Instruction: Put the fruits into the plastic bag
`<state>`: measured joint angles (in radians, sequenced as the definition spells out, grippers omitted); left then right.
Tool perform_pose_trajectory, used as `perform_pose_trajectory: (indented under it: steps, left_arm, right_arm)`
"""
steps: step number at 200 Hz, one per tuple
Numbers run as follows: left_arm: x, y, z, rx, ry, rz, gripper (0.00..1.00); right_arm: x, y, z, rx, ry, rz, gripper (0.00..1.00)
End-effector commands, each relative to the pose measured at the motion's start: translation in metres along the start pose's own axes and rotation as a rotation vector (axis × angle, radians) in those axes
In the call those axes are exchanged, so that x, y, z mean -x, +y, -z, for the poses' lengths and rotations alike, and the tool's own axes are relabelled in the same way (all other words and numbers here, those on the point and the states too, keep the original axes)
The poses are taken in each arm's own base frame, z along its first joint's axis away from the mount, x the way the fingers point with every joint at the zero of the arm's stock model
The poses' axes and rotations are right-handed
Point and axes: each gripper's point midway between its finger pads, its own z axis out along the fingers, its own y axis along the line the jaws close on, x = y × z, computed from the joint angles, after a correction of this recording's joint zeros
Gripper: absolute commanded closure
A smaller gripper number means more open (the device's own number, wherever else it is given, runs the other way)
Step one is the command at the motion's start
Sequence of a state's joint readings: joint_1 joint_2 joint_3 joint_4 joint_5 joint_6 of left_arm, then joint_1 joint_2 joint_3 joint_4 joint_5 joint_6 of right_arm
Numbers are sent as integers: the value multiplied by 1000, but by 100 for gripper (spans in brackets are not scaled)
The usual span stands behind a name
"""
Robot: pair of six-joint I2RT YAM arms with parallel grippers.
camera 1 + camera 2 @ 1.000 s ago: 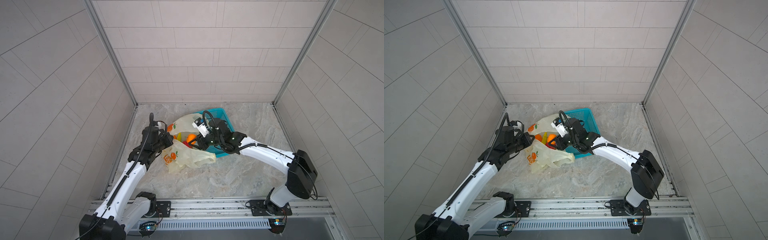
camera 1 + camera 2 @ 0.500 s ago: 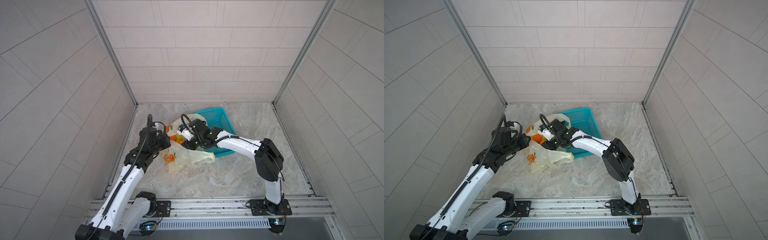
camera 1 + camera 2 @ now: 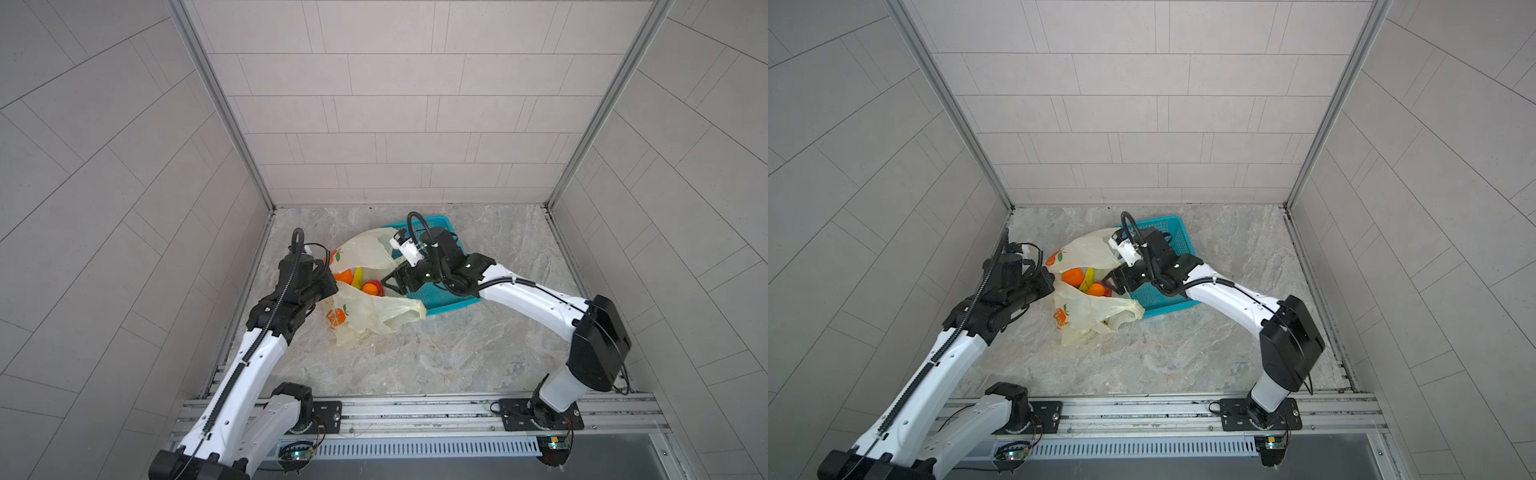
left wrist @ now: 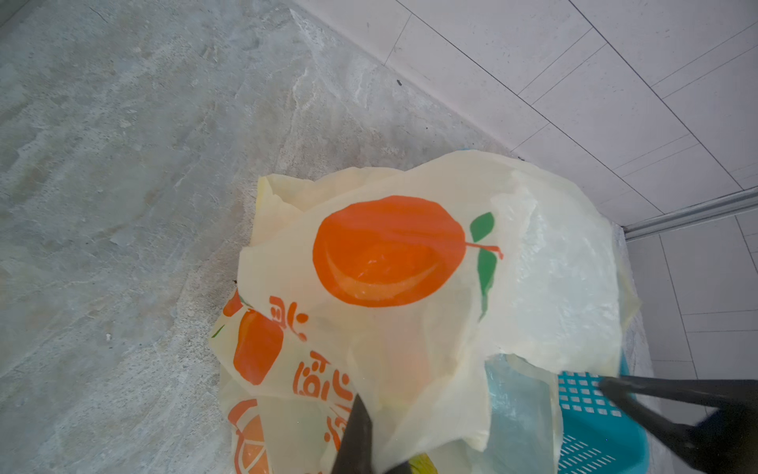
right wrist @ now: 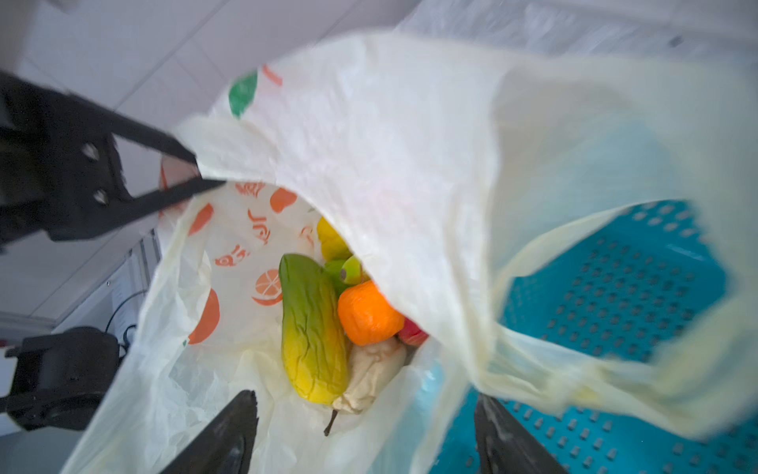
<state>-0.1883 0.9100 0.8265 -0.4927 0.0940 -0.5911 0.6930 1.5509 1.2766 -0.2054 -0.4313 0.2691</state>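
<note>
1. Grip on the near side had not changed: the left gripper (image 3: 330, 286) stayed clenched on the rim of the plastic bag (image 3: 374, 313), holding its mouth open above the marble floor (image 3: 415, 357).
2. Inside the mouth lay an orange (image 5: 367, 314), a banana (image 3: 357, 276), a red fruit (image 3: 376, 286) and a green-and-yellow fruit (image 5: 311, 328), all resting in the bag.
3. The right gripper (image 3: 390, 284) had drawn back from deep in the bag to its edge. Its jaws had spread wide and held nothing. I judged that it had just dropped a fruit there.
4. Farthest off, the teal basket (image 3: 451, 306) touched the bag. Its visible floor showed no fruit, so packing looked nearly finished, though the bag and arm hid part of it.
</note>
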Motion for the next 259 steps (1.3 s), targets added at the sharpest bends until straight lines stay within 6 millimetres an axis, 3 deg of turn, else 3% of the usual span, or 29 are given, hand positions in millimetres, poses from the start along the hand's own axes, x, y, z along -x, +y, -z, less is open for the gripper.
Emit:
perform_pose_trajectory:
  steps: [1,52,103,135,207,236,259]
  left_arm:
    - [1,10,-1,59,-11,19,100]
    - [6,21,-5,127,-30,62,100]
    - [16,22,-14,132,-18,99,100]
    - [28,22,-45,148,54,175,100]
    - [83,-3,-126,173,100,266,100]
    - [86,-26,-141,98,173,259,100]
    - [85,-42,-132,35,150,193,100]
  right_arm:
    - [25,-16,24,-71,-130,-3,20]
    - [24,-64,60,-211,-190,-81,20]
    - [10,-82,55,-267,-145,-136,20]
    - [6,-93,53,-278,-123,-185,20]
    - [-5,-98,63,-299,-107,-201,20]
    - [-16,-126,81,-409,-111,-243,20]
    - [-28,-164,110,-580,-141,-303,20]
